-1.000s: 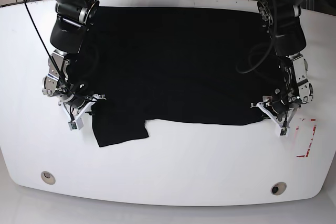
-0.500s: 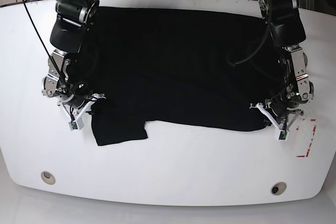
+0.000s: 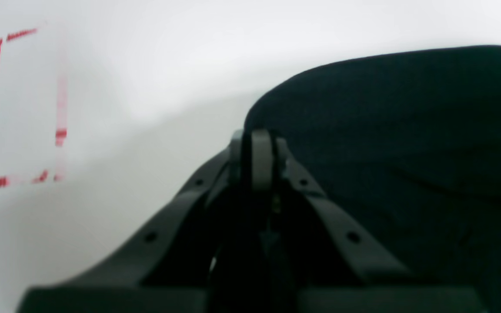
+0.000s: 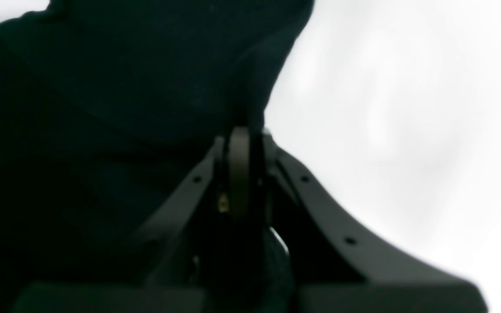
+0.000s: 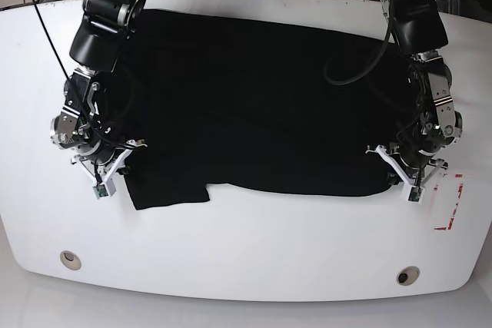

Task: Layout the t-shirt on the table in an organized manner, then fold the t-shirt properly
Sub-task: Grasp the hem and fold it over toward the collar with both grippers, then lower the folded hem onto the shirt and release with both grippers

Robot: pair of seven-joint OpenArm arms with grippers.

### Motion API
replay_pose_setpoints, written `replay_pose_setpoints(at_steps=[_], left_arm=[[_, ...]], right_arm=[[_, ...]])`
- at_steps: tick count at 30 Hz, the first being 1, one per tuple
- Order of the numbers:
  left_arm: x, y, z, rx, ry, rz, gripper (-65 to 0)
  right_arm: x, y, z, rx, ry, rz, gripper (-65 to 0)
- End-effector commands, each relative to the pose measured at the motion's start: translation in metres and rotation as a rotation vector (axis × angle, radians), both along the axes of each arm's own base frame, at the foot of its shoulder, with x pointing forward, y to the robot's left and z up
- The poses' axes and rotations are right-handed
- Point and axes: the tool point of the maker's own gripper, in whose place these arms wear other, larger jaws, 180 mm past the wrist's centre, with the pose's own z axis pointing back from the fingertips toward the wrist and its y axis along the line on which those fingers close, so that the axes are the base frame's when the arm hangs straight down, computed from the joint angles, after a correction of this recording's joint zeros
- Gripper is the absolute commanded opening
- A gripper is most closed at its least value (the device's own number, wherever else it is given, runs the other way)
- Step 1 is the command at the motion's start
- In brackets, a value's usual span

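Black t-shirt (image 5: 261, 97) spread flat, plain side up, over far half of white counter (image 5: 254, 243); one sleeve pokes out at near edge, base-view left. My left gripper (image 5: 407, 174) at near corner of shirt, base-view right, jaws clenched on fabric edge w/ cloth bulging beside them in left wrist view. Red-and-white tape mark (image 5: 452, 203) just beside it. My right gripper (image 5: 108, 172) at opposite near corner by the sleeve, jaws pinched shut on hem. Two grommet holes (image 5: 70, 258) near front counter edge, well apart from shirt
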Motion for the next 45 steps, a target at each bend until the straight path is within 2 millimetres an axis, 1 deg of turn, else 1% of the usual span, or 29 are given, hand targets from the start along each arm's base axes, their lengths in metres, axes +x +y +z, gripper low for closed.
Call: replay_pose_setpoints(at_steps=[1, 8, 12, 15, 19, 26, 30, 33, 38, 45], left_arm=[[0.01, 0.003, 0.031, 0.013, -0.1, -0.005, -65.0], [-0.005, -0.001, 0.037, 0.043, -0.117, -0.022, -65.0], [-0.014, 0.001, 0.039, 0.071, -0.095, -0.021, -65.0], [-0.023, 0.003, 0.041, 0.109, -0.083, -0.048, -65.0], [-0.03, -0.002, 0.042, 0.137, -0.081, -0.106, -65.0], [-0.048, -0.003, 0.041, 0.181, -0.047, -0.129, -65.0], [-0.06, 0.0, 0.042, 0.202, -0.041, -0.122, -65.0], [-0.068, 0.001, 0.036, 0.208, -0.021, -0.124, -65.0], [-0.083, 0.01, 0.025, 0.236, 0.024, -0.133, -65.0], [-0.101, 0.015, 0.01, 0.248, 0.077, -0.139, -65.0]], right_arm=[[0.008, -0.008, 0.029, -0.043, -0.071, 0.001, -65.0], [-0.013, -0.015, 0.038, -0.135, -0.035, 0.006, -65.0], [-0.03, -0.019, 0.041, -0.19, -0.014, 0.008, -65.0], [-0.044, -0.021, 0.048, -0.238, -0.015, 0.011, -65.0], [-0.062, -0.024, 0.054, -0.298, 0.008, 0.014, -65.0], [-0.096, -0.023, 0.056, -0.367, 0.062, 0.015, -65.0], [-0.117, -0.019, 0.053, -0.391, 0.096, 0.021, -65.0], [-0.131, -0.02, 0.051, -0.418, 0.139, 0.021, -64.4], [-0.157, -0.018, 0.038, -0.422, 0.225, 0.017, -64.4], [-0.183, -0.021, 0.024, -0.437, 0.319, 0.022, -64.4]])
